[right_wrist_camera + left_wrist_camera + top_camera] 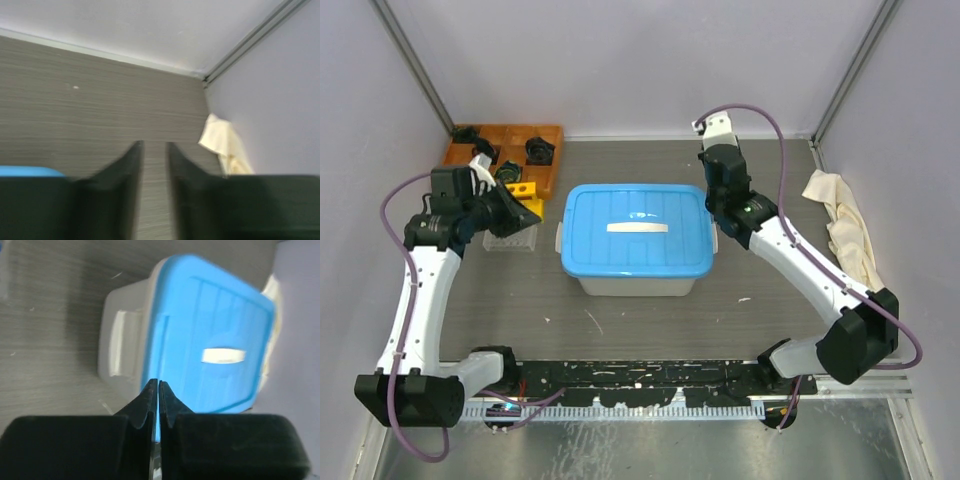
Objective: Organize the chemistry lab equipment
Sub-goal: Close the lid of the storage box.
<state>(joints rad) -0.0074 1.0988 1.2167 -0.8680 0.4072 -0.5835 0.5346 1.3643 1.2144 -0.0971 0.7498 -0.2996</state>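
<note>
Top external: yellow tube rack [529, 208] sits back left on the counter [650, 320], beside the orange tray [505, 140]. My left jaws are pressed together, empty, right there; my right jaws gape narrowly, empty, by the blue-lidded bin [635, 230].

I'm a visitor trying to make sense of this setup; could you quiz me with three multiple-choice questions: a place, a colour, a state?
1. Where does the crumpled cream-white cloth lie? A. far right side B. far left corner C. between the arm bases
2. What colour is the lid of the translucent plastic box? A. red B. blue C. green
3. What state is the left gripper in? A. wide open B. gripping a spoon C. shut, empty

1 A: top view shows it at the right.
2 B: plainly blue.
3 C: its jaws meet, nothing between.
</note>
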